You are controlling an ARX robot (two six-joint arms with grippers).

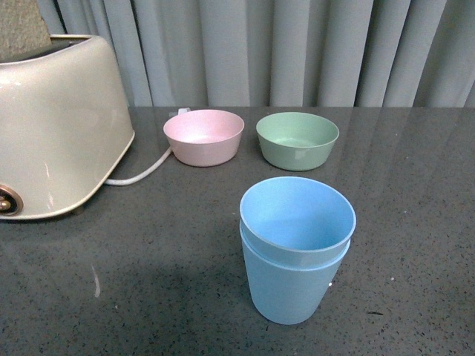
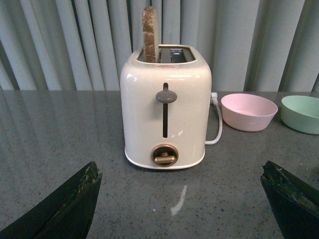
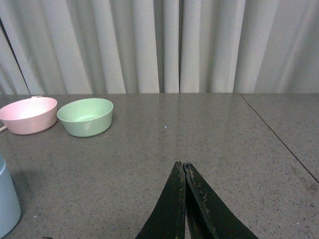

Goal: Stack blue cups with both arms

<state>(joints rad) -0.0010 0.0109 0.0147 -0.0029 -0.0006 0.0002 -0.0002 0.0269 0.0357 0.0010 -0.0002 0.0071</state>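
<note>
1. The two blue cups [image 1: 297, 248] stand nested, one inside the other, upright on the dark bench [image 1: 148, 282]. They sit in front of the green bowl [image 1: 297, 139] and well apart from it. The inner cup's rim rides just above the outer's.
2. The stack looks done, judging by how the cups sit. Neither arm shows in the front view.
3. Left gripper [image 2: 179, 209]: fingers spread wide, holding nothing, facing the toaster [image 2: 166, 107].
4. Right gripper [image 3: 185, 204]: fingers pressed together, empty. The cups' side [image 3: 7, 199] shows at the edge of its view, off to one side.
5. The pink bowl [image 1: 204, 136] sits beside the green bowl, on the toaster's side. A white cord [image 1: 141, 174] runs from the toaster toward the pink bowl.
6. Risks, as I judge them: an arm swinging back in could clip the tall stack and topple it. The inner cup may be seated unevenly, so a nudge could tip it.
</note>
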